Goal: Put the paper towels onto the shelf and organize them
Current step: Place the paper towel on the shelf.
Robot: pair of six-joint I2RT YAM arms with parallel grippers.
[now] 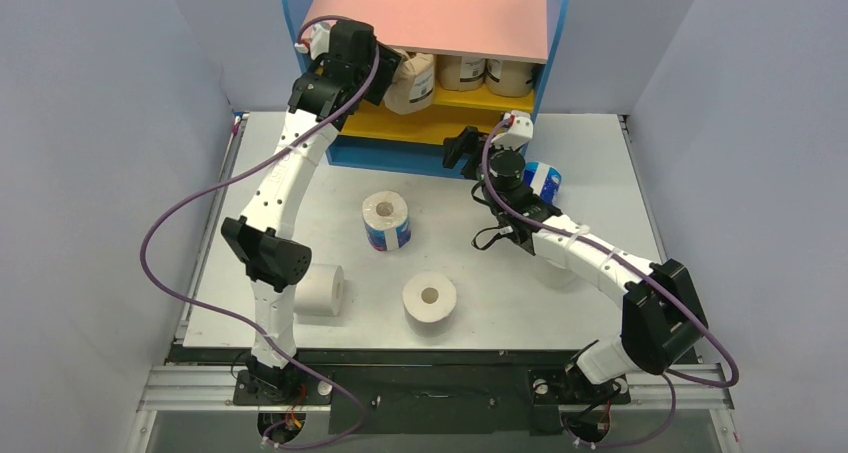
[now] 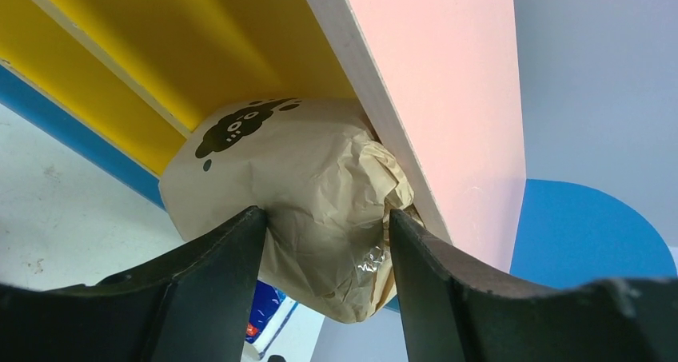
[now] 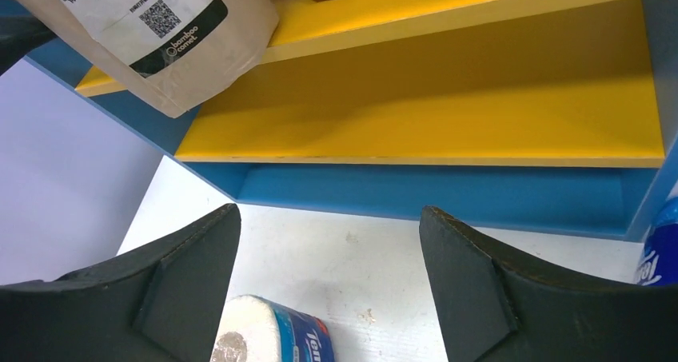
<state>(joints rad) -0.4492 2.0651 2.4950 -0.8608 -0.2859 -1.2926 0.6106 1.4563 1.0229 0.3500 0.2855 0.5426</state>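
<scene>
The shelf (image 1: 440,21) stands at the back with a pink top board (image 2: 432,82) and yellow boards (image 3: 440,114). My left gripper (image 1: 388,73) (image 2: 326,214) is shut on a tan-wrapped paper towel roll (image 1: 412,83) (image 2: 296,170) (image 3: 160,34). The roll is tilted and overhangs the front edge of the upper yellow board. Two more tan rolls (image 1: 461,71) (image 1: 510,76) stand on that board to the right. My right gripper (image 1: 462,153) (image 3: 329,212) hangs open and holds nothing, well above the table in front of the shelf.
On the table are a blue-and-white roll (image 1: 387,221) (image 3: 272,338) near the middle, another (image 1: 543,180) (image 3: 662,250) beside my right wrist, and two white rolls (image 1: 430,298) (image 1: 320,290) nearer the arm bases. Grey walls enclose the table.
</scene>
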